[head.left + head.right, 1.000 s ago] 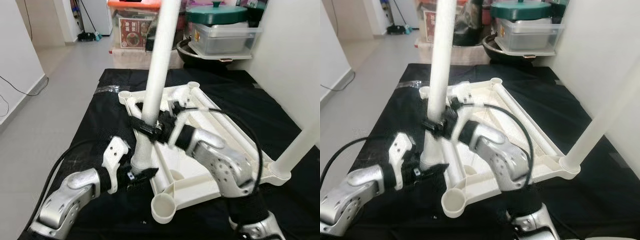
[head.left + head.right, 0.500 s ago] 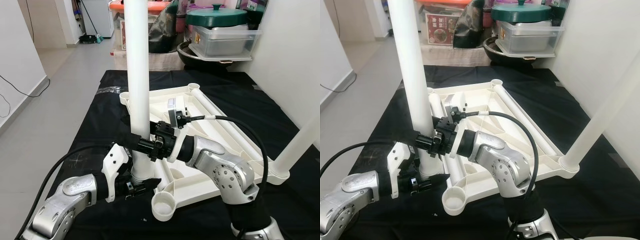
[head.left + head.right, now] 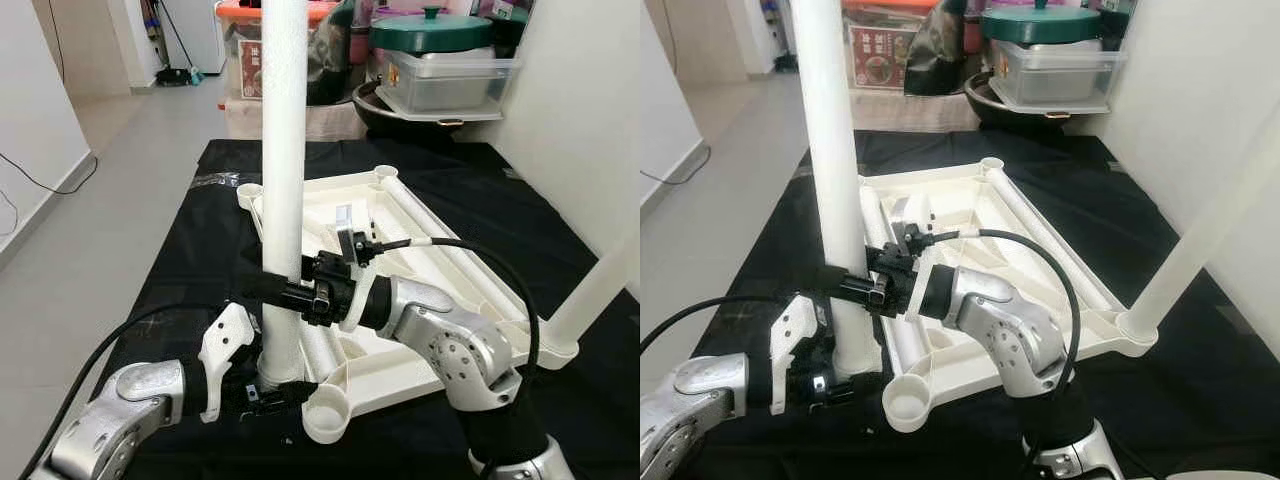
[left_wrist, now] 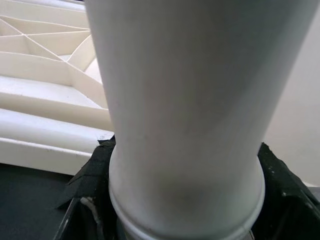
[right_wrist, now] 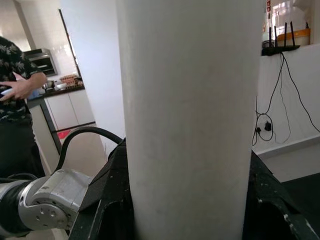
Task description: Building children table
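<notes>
A white table top point(image 3: 430, 245) lies upside down on a black mat point(image 3: 190, 270). A long white table leg point(image 3: 283, 150) stands nearly upright at its front left side. My left gripper point(image 3: 270, 392) is shut on the leg's flared lower end point(image 4: 190, 200). My right gripper point(image 3: 285, 295) is shut on the leg point(image 5: 190, 115) a little higher up. The leg's foot is just left of an empty round corner socket point(image 3: 323, 423); what it rests on is hidden. Another leg point(image 3: 600, 285) stands in the front right corner.
Storage boxes and a green-lidded pot point(image 3: 432, 30) stand behind the mat. A white wall point(image 3: 590, 120) runs along the right, bare floor point(image 3: 110, 190) lies to the left. A person point(image 5: 15, 100) stands in the background of the right wrist view.
The leg has swung from a rightward lean to nearly upright. Both grippers moved with it, the left one staying low near the front corner.
</notes>
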